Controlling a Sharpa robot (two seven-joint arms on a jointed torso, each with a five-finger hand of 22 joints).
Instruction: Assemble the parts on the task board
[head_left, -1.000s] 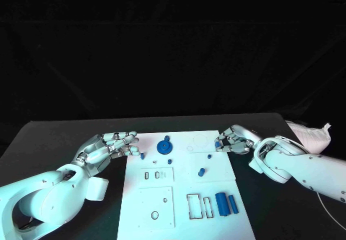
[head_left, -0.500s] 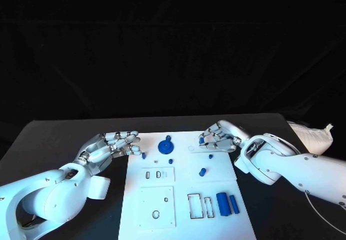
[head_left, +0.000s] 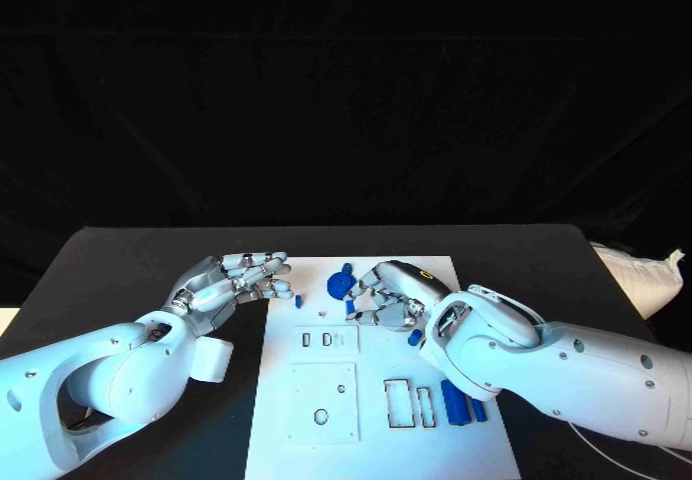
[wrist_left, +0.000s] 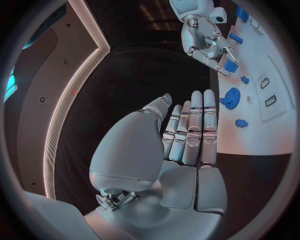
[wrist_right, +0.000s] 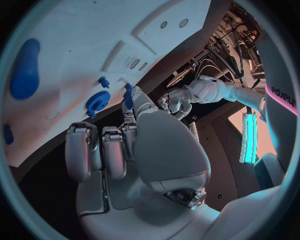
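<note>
The white task board (head_left: 289, 440) lies in the middle of the table. A blue gear (head_left: 342, 283) stands near its far edge, with a small blue part (head_left: 299, 299) to its left. My right hand (head_left: 387, 296) hovers over the board just right of the gear (wrist_right: 97, 101) and pinches a small blue part (wrist_right: 128, 95) at its fingertips. My left hand (head_left: 235, 281) hovers over the board's left edge with its fingers (wrist_left: 195, 125) stretched out side by side, holding nothing. Two blue cylinders (head_left: 459, 405) lie at the near right, partly hidden by my right arm.
Rectangular slots (head_left: 405, 402) and small holes (head_left: 320, 415) are cut into the near half of the board. Another blue piece (head_left: 415, 337) peeks out beside my right forearm. A crumpled white bag (head_left: 642, 275) lies at the table's right edge.
My right hand has carried the small blue part leftward from the board's right edge to beside the gear. The left hand has stayed at the left edge.
</note>
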